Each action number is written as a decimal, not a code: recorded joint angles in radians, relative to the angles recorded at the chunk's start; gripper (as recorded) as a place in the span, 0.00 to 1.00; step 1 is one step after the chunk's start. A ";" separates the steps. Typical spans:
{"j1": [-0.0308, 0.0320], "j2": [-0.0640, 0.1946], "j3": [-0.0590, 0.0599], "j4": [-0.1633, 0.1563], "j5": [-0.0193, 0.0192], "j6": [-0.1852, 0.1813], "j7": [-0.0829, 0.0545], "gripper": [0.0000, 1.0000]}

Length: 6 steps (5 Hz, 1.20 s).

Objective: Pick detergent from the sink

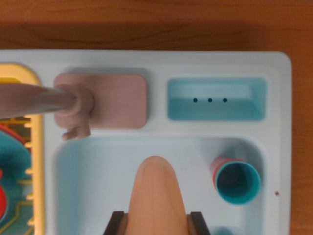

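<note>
Above the pale blue sink point(73, 196), toward the wrist view's bottom, the peach-coloured detergent point(157, 193) bottle hangs between the 2 dark fingers point(114, 224) of the gripper point(157, 223), which close against its sides and hold it. In the sink, to the wrist view's right of the detergent and apart from it, sits a teal cup point(237, 182) with a pink band, while the pink faucet point(100, 100) rises on the sink's far rim beside a small teal tray point(216, 99) with 3 dots.

The claw point(157, 223) grips a peach bottle point(157, 196) (over the sink point(88, 176)).
</note>
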 joint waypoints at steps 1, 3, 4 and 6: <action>0.0000 0.000 0.000 0.000 0.0000 0.000 0.000 1.00; 0.0002 -0.011 0.000 0.033 -0.0011 0.044 0.001 1.00; 0.0003 -0.021 -0.001 0.062 -0.0021 0.083 0.002 1.00; 0.0004 -0.031 -0.001 0.092 -0.0031 0.122 0.003 1.00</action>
